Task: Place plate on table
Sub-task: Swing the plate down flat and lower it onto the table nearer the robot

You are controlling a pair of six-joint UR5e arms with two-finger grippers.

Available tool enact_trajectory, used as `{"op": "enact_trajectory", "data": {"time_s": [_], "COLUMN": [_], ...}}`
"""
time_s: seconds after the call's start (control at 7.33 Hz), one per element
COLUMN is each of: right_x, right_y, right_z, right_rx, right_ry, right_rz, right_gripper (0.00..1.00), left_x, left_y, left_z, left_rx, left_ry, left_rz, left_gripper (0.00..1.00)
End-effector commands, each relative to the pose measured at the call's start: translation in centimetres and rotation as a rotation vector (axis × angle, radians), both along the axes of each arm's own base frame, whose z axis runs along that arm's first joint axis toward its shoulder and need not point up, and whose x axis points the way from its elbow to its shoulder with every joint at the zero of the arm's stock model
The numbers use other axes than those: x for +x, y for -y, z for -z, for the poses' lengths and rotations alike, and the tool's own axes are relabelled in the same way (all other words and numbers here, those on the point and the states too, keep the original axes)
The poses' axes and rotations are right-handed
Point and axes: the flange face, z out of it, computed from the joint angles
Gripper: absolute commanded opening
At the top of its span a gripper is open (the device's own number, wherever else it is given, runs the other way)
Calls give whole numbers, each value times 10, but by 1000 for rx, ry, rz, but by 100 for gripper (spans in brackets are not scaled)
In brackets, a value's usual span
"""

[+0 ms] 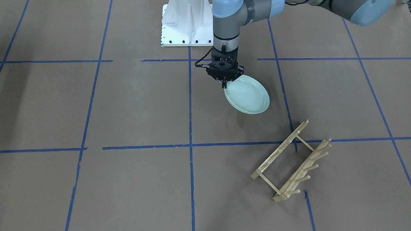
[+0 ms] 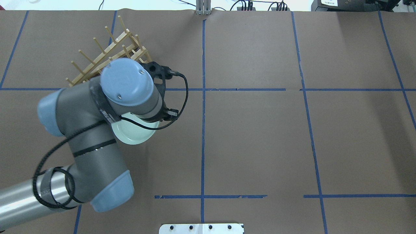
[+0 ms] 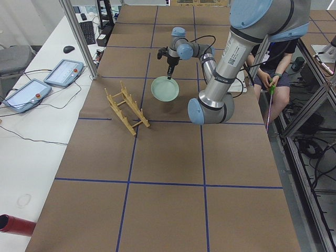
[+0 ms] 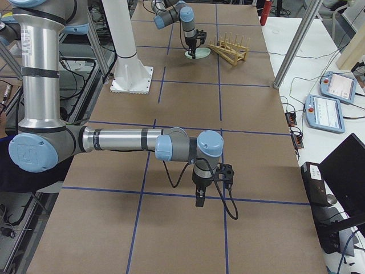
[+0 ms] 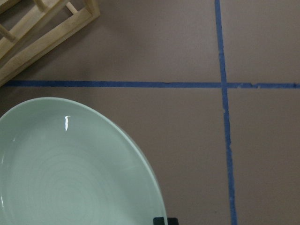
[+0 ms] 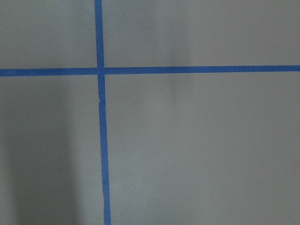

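Observation:
The pale mint-green plate [image 1: 249,96] hangs tilted from my left gripper [image 1: 224,84], which is shut on its rim at the edge nearest the robot. The plate is a little above the brown table [image 1: 128,106] and casts a shadow there. It fills the lower left of the left wrist view [image 5: 70,173], and my arm partly covers it in the overhead view [image 2: 135,134]. My right gripper [image 4: 198,200] shows only in the exterior right view, low over the table far from the plate. I cannot tell if it is open or shut.
The light wooden peg rack [image 1: 290,162] stands without a plate, just beyond the plate on the side away from the robot, and also shows in the overhead view [image 2: 104,55]. The white bolted base [image 1: 183,22] is at the robot's side. Blue tape lines cross the table.

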Motion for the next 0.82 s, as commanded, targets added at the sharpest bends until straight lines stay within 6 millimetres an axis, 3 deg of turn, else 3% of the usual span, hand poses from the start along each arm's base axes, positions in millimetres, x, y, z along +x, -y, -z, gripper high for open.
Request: {"op": "enact_trajectory", "data": {"time_s": [0.0,0.14,0.27,0.68], "right_x": [0,0,0,0], "right_y": [0,0,0,0], "right_z": [0,0,0,0], "right_rx": [0,1,0,0], "right_ry": [0,0,0,0], "right_rz": [-1,2,0,0], "right_gripper": [100,100,100,100], "left_x": [49,55,49,43], "left_y": [-18,-25,-28,-30], "left_z": [-21,-21,-18,-3], "left_rx": [62,61,64,126], "left_ry": [106,105,92,-21], "left_rz": [-56,-68,-61,-19], "left_gripper": [0,60,100,100]}}
